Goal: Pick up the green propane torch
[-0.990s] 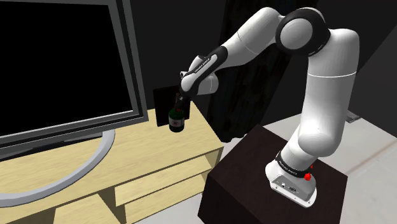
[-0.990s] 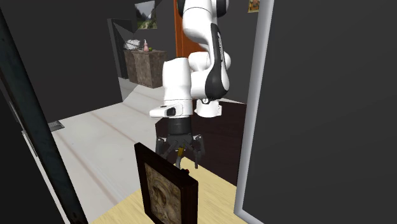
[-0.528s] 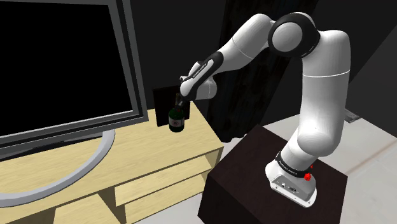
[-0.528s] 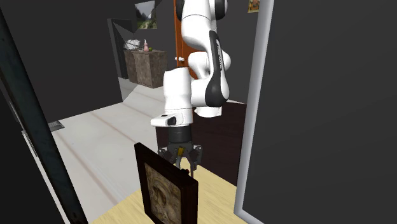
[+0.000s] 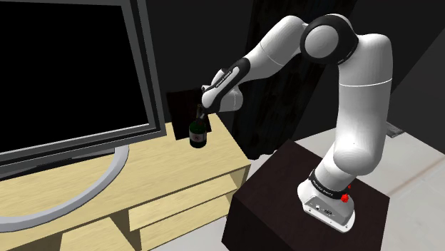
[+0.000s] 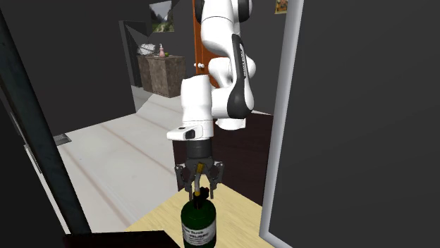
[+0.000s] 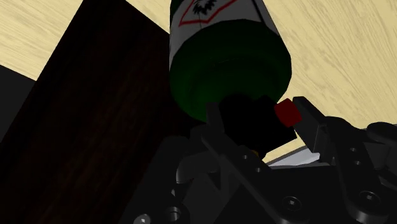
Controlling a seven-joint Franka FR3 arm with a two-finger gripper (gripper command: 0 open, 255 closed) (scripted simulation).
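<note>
Dark green, the labelled cylindrical propane torch [image 6: 198,225] stands on the pale wooden TV cabinet [image 5: 214,160], its base cut off in the second exterior view. The all-black gripper [image 6: 200,187] clasps its black valve head. A dark wood-grained picture frame is tipping over just beside it.

Big TV [image 5: 64,71] on light wood cabinet [image 5: 217,158].
</note>
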